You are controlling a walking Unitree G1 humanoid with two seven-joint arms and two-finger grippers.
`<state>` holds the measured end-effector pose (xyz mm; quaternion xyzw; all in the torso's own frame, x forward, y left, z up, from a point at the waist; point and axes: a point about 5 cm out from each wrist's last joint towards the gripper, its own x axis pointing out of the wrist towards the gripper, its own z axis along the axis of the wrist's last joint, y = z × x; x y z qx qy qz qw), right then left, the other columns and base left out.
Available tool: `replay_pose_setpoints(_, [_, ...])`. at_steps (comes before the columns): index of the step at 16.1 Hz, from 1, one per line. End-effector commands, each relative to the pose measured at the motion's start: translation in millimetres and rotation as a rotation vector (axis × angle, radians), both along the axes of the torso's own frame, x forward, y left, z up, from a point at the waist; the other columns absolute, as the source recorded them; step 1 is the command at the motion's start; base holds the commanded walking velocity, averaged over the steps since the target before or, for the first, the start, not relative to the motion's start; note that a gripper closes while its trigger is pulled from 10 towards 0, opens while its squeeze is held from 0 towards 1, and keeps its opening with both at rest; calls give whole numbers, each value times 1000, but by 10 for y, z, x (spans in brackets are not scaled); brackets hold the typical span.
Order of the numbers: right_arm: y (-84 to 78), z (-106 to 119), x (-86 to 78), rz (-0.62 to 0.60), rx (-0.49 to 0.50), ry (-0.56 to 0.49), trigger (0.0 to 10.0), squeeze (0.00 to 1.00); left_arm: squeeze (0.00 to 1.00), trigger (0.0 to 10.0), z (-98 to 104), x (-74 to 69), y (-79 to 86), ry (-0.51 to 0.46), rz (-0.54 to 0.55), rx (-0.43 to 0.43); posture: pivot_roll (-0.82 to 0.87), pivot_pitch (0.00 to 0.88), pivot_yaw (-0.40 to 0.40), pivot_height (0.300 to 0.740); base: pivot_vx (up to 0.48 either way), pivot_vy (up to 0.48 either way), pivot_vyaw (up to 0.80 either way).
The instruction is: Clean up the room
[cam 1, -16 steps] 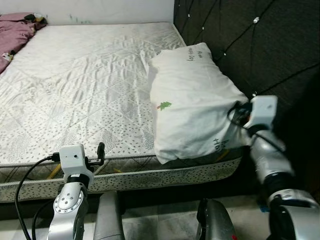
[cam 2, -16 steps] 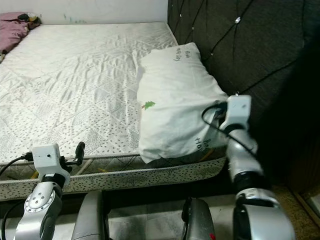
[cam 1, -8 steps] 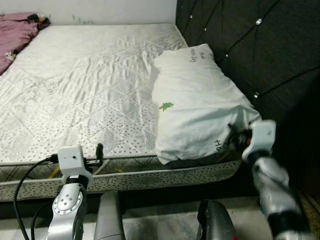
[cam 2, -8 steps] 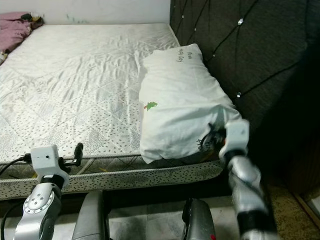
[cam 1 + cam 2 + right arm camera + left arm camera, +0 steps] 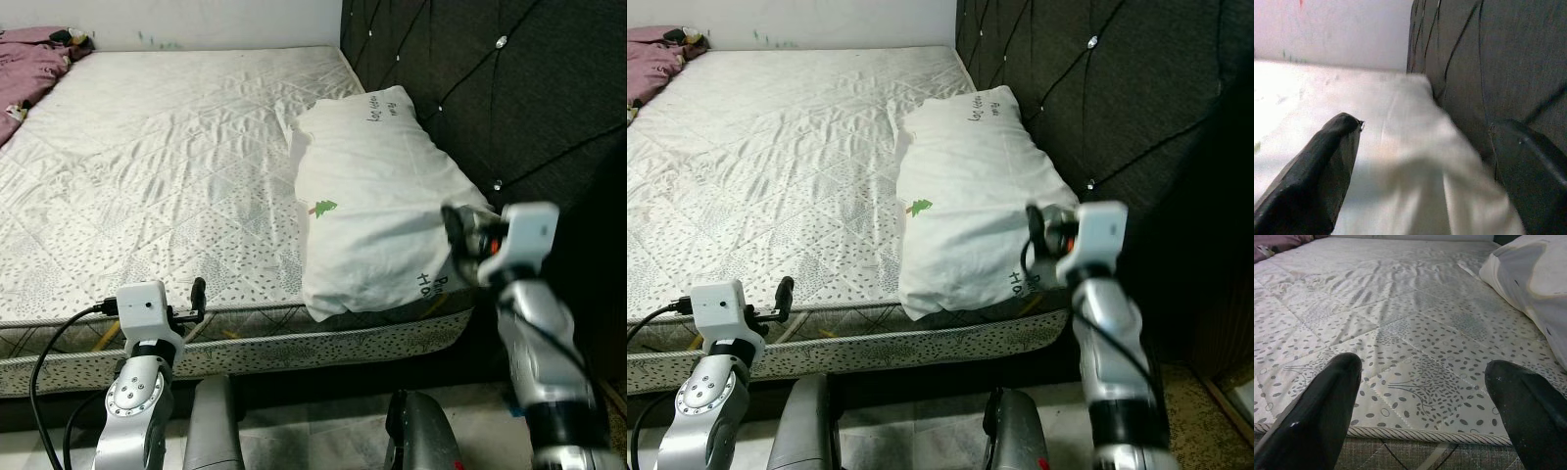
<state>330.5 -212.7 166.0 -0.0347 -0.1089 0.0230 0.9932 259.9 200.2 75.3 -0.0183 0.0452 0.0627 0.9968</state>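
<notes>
The white pillow (image 5: 382, 196) lies along the bed's (image 5: 167, 166) right edge against the dark tufted headboard (image 5: 490, 88), at about 3 o'clock on the mattress, its near corner overhanging the bed's front edge. The right gripper (image 5: 1425, 166) hovers at that near corner, at roughly 4 o'clock in the head view, its fingers (image 5: 1317, 171) spread apart with the pillow between them and nothing gripped. The left gripper (image 5: 1425, 406) sits at the mattress's front edge near 7 o'clock, fingers (image 5: 1322, 406) also spread and empty, while a purple blanket (image 5: 29, 59) is bunched at the far 11 o'clock corner.
</notes>
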Motion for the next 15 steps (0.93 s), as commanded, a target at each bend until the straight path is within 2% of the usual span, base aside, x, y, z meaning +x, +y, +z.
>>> replay_pose_setpoints(1, [69, 172, 61, 0, 29, -47, 10000, 1000, 0, 10000, 12, 7, -3, -7, -11, 4, 70, 0, -7, 527, 0, 0, 0])
replay_pose_setpoints(4, [166, 178, 160, 9, 45, -26, 10000, 1000, 0, 10000, 14, 9, -14, -7, -11, 2, 71, 0, -8, 527, 0, 0, 0])
replay_pose_setpoints(6, [387, 120, 365, 50, 41, 25, 10000, 1000, 0, 10000, 19, 22, -59, -5, -32, -64, 78, 0, -11, 527, 0, 0, 0])
replay_pose_setpoints(7, [541, 26, 507, 68, 52, 105, 10000, 1000, 0, 10000, 34, 13, -110, -6, -63, -85, 87, 15, -13, 527, 0, 0, 0])
replay_pose_setpoints(9, [625, -16, 582, 55, 47, 157, 10000, 1000, 0, 10000, 41, -25, -134, -2, -69, -85, 103, 43, -25, 527, 0, 0, 0])
replay_pose_setpoints(10, [659, -73, 632, 13, 70, 228, 10000, 1000, 0, 10000, 37, -54, -133, 4, -61, -92, 114, 49, -33, 527, 0, 0, 0])
replay_pose_setpoints(12, [665, -119, 655, -25, 90, 279, 10000, 1000, 0, 10000, 35, -75, -132, 8, -55, -98, 123, 57, -37, 527, 0, 0, 0])
replay_pose_setpoints(14, [660, -322, 626, -75, 101, 404, 10000, 671, 0, 10000, 38, -96, -123, 12, -52, -100, 134, 61, -44, 527, 0, 0, 0])
replay_pose_setpoints(15, [618, -522, 551, -101, 108, 501, 10000, 380, 0, 10000, 30, -107, -114, 18, -48, -99, 132, 63, -47, 527, 0, 0, 0])
